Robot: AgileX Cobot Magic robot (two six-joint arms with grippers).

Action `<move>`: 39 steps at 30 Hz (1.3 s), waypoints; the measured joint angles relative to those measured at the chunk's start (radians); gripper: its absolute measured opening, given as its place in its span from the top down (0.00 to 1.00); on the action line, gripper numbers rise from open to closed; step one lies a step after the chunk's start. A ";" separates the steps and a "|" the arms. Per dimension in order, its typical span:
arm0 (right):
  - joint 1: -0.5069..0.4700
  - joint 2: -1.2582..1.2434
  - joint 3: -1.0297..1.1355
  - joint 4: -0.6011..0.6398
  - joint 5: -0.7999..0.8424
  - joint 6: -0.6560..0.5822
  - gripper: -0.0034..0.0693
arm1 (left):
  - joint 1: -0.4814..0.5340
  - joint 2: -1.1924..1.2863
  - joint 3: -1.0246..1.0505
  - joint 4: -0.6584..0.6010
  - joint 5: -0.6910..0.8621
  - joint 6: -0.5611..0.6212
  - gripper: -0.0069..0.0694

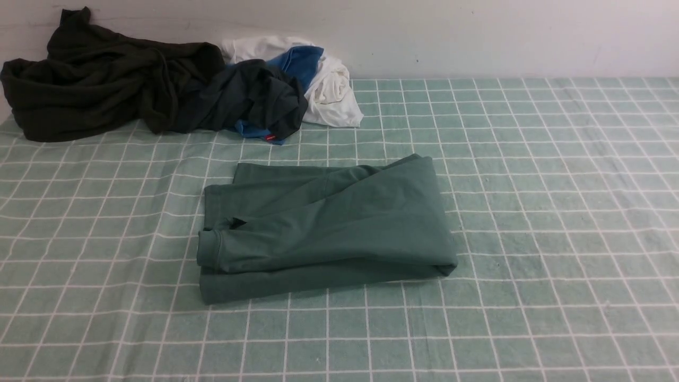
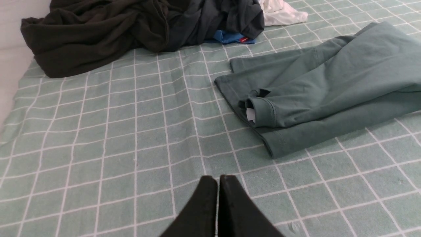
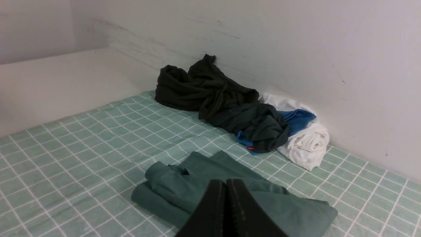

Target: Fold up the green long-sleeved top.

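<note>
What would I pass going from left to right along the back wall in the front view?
Very dark olive-black garment → dark charcoal garment → blue cloth → white cloth. The green long-sleeved top lies nearer, apart from that pile.

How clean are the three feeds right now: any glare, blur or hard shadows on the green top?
Front view: even, soft light, no glare; the green top is sharp, with only a thin shadow under its edges. Left wrist view: top in focus, the shut left claw slightly soft. Right wrist view: dimmer, right claw soft, wall evenly lit.
</note>
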State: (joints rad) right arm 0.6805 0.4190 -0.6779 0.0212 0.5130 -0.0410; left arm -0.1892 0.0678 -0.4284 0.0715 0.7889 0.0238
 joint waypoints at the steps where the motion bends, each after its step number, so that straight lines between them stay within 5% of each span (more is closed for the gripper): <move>1: -0.009 -0.010 0.042 -0.012 -0.034 0.026 0.97 | 0.000 0.000 0.000 0.000 0.000 0.000 0.91; 9: -0.315 -0.209 0.411 -0.035 -0.251 0.118 0.97 | 0.000 0.000 0.000 0.000 0.000 0.000 0.91; 16: -0.627 -0.394 0.632 -0.035 -0.266 0.129 0.97 | 0.000 0.000 0.000 0.000 0.000 0.000 0.91; 20: -0.725 -0.427 0.698 -0.040 -0.266 0.140 0.97 | 0.000 0.000 0.000 0.000 0.000 0.000 0.91; 39: -0.761 -0.430 0.702 -0.042 -0.158 0.143 0.97 | 0.000 0.000 0.000 -0.001 0.000 0.000 0.91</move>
State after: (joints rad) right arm -0.0809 -0.0107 0.0241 -0.0209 0.3548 0.1025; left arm -0.1892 0.0678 -0.4284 0.0706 0.7889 0.0238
